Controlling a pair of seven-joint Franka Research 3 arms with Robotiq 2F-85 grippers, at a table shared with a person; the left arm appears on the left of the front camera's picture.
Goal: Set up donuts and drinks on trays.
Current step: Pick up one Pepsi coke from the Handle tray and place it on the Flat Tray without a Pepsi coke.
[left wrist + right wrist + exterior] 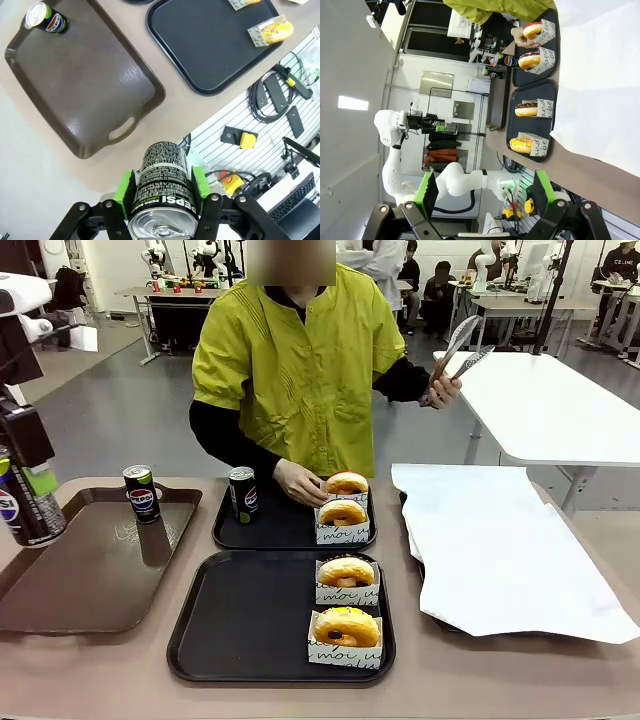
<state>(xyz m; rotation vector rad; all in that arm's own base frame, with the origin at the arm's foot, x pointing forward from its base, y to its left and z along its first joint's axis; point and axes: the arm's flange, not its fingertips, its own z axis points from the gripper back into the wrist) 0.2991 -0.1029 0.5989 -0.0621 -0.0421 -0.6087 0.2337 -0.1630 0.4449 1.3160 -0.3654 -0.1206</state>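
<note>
My left gripper [162,192] is shut on an upright black Pepsi can [161,175], held high above the table edge beside the brown tray; at the far left of the front view the same gripper [28,502] holds the can [22,510]. A second can [141,492] stands on the brown tray. A third can [242,494] stands on the far black tray [265,532] with two donuts [343,512] in paper holders. The near black tray [240,620] holds two more donuts [346,627]. My right gripper [485,192] is open, holding nothing, well off the table.
The glossy brown tray [90,580] lies at the left. A tray lined with white paper [500,550] lies at the right. The person's one hand [298,483] rests by the farthest donut; the other holds metal tongs [455,345] raised.
</note>
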